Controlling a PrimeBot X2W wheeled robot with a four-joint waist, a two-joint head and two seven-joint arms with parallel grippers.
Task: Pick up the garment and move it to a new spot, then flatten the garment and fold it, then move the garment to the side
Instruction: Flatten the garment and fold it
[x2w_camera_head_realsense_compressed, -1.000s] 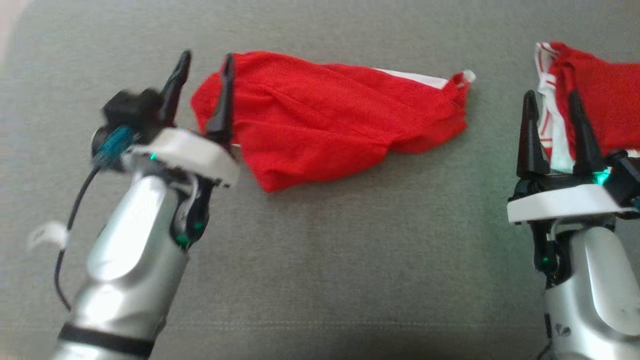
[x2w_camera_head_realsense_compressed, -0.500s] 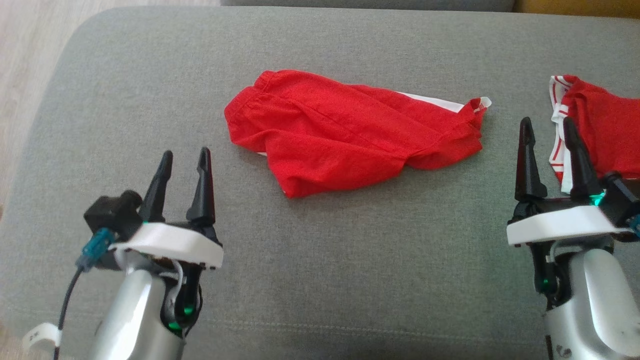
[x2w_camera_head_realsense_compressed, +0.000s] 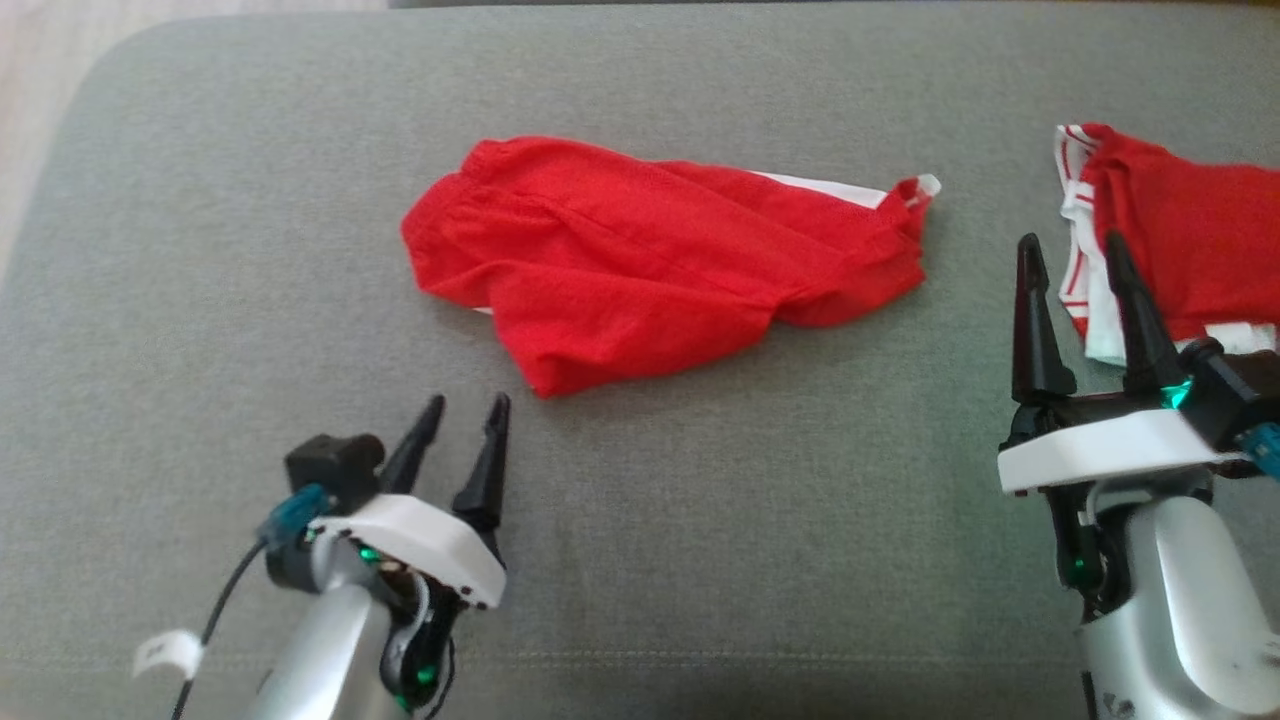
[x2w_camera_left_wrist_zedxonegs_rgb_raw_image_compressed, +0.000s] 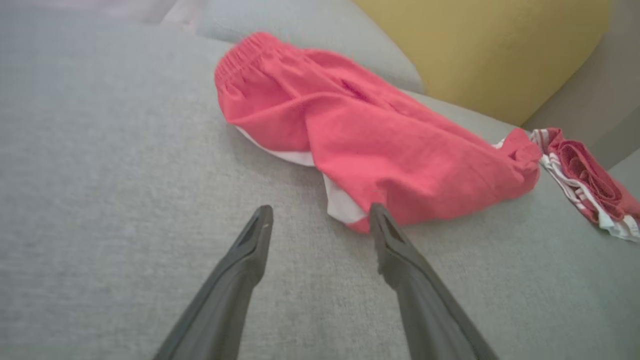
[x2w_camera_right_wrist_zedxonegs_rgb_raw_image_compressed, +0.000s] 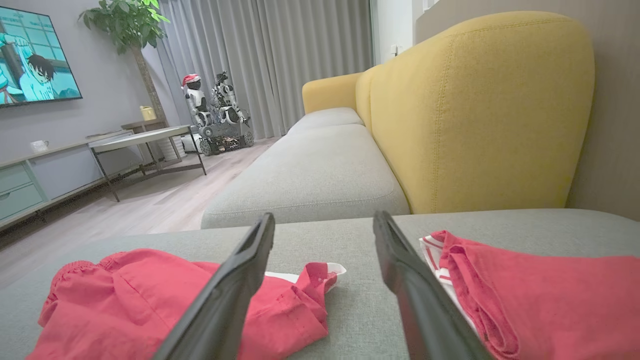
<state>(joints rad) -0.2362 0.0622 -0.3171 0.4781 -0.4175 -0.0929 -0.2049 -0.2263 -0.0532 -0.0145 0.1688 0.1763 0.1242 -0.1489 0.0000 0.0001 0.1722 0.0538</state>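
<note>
The garment (x2w_camera_head_realsense_compressed: 660, 270) is a crumpled pair of red shorts with white trim, lying loose in the middle of the grey cushion (x2w_camera_head_realsense_compressed: 700, 560). My left gripper (x2w_camera_head_realsense_compressed: 468, 402) hovers open and empty just in front of its near corner, apart from the cloth. In the left wrist view the garment (x2w_camera_left_wrist_zedxonegs_rgb_raw_image_compressed: 380, 145) lies right beyond the spread fingers of the left gripper (x2w_camera_left_wrist_zedxonegs_rgb_raw_image_compressed: 321, 210). My right gripper (x2w_camera_head_realsense_compressed: 1070, 240) stands open at the right, holding nothing. The right wrist view shows the garment (x2w_camera_right_wrist_zedxonegs_rgb_raw_image_compressed: 175, 300) low on the left behind the right gripper (x2w_camera_right_wrist_zedxonegs_rgb_raw_image_compressed: 325, 216).
A second red and white garment (x2w_camera_head_realsense_compressed: 1170, 250) lies folded at the cushion's right end, just beyond my right fingers. A yellow backrest (x2w_camera_right_wrist_zedxonegs_rgb_raw_image_compressed: 475, 110) rises behind the cushion. Wooden floor (x2w_camera_head_realsense_compressed: 40, 40) shows past the rounded far-left corner. Bare grey fabric stretches along the near edge.
My left gripper has drawn back from the garment's left end toward the near edge, open and empty. The head camera shifted. The right arm stayed put.
</note>
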